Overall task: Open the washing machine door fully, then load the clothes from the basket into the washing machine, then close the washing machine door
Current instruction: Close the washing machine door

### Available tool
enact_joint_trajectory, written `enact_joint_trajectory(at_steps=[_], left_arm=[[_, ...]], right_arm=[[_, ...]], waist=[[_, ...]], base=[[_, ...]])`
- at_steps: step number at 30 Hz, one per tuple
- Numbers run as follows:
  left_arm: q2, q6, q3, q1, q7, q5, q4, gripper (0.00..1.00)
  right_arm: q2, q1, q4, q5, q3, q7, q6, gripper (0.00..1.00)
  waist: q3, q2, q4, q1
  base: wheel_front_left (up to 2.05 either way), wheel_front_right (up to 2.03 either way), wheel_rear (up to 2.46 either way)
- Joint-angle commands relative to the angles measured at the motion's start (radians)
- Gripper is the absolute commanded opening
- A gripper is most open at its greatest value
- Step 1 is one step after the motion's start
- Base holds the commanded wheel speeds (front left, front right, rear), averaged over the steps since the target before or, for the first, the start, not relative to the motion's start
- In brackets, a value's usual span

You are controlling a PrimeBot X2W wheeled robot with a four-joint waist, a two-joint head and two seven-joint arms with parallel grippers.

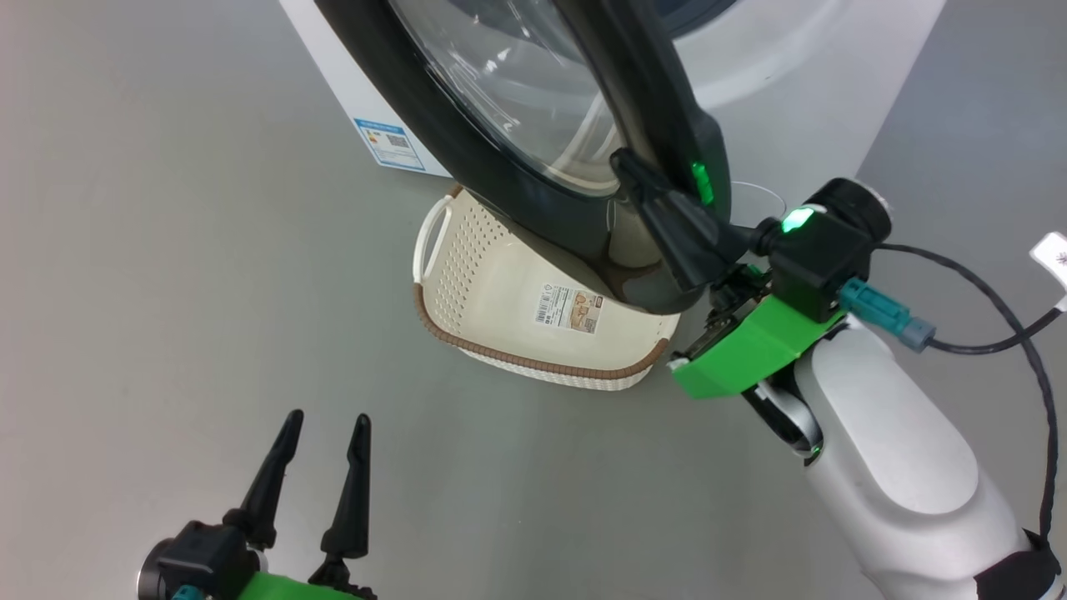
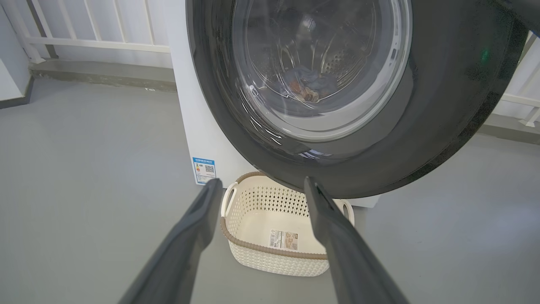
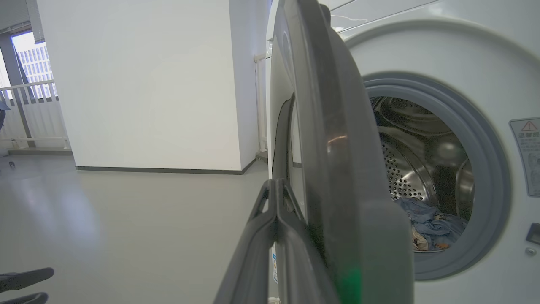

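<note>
One washing machine door (image 1: 667,100), round with a glossy black rim and bulging clear glass, is being touched at its lower rim by the right end effector (image 1: 625,162), whose two fingers are being held clenched together on nothing. One cream perforated basket (image 1: 533,362) is being overhung by the partly open door. The left end effector (image 1: 327,417) is being held released over open grey floor (image 1: 167,250). The light blue clothes (image 3: 430,223) are being cradled, bunched, in the steel drum (image 3: 405,169) of the washing machine (image 3: 443,46).
</note>
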Motion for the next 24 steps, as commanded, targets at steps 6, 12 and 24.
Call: enact_joint_trajectory(at_steps=[6,12,24], left_arm=[[0.015,0.006,0.025,-0.031,-0.008,-0.007,-0.011,1.0],[0.015,0.004,0.015,-0.041,-0.008,-0.02,-0.011,1.0],[0.015,0.005,-0.033,-0.084,-0.008,-0.05,-0.014,1.0]], right_arm=[[0.053,-0.025,0.013,-0.037,-0.065,-0.005,0.001,0.0],[0.067,-0.083,0.08,-0.054,-0.114,-0.005,0.001,0.0],[0.087,-0.306,0.205,-0.071,-0.264,0.001,0.001,0.0]], waist=[[0.008,-0.0001,-0.012,-0.0001],[0.032,-0.0001,-0.011,-0.0001],[0.127,-0.0001,-0.001,-0.0001]], base=[[0.0,0.0,0.0],[0.0,0.0,0.0],[0.0,0.0,0.0]])
